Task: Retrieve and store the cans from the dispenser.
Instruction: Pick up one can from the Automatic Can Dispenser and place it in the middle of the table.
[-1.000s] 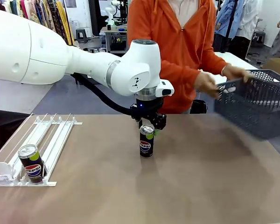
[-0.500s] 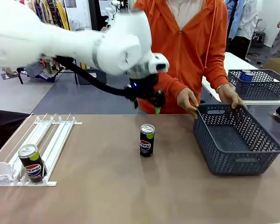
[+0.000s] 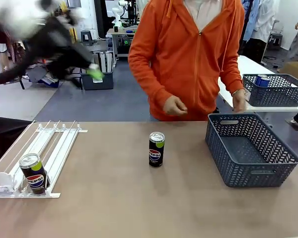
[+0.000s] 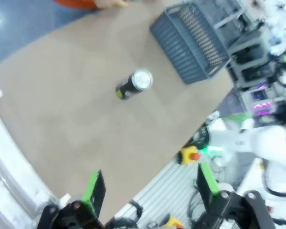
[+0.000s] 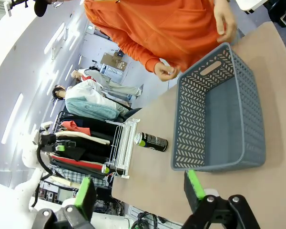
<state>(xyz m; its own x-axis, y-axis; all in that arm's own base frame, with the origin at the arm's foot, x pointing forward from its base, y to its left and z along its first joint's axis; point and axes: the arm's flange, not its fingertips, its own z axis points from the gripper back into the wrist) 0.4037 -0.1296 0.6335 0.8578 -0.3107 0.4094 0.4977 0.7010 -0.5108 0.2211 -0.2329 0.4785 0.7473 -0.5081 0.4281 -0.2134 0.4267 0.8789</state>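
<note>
Left arm (image 3: 52, 39) swung off the can (image 3: 156, 149), jaws wide, empty

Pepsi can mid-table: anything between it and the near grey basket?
Nothing visible. Only bare table lies between the can and the basket, which looks empty. The person's hand hovers behind the far edge, off that path.

Two black cans: one black can (image 3: 156, 149) on the brown table (image 3: 139, 208) and a second black can (image 3: 34, 174) in the rack. Two blue cans (image 3: 262, 79). One white wire rack (image 3: 59, 144). Two dark grey baskets: a near basket (image 3: 253, 173) and a far basket (image 3: 275, 96). One person (image 3: 188, 54) in orange, with two hands, a raised hand (image 3: 175, 105) and a lowered hand (image 3: 239, 101).
</note>
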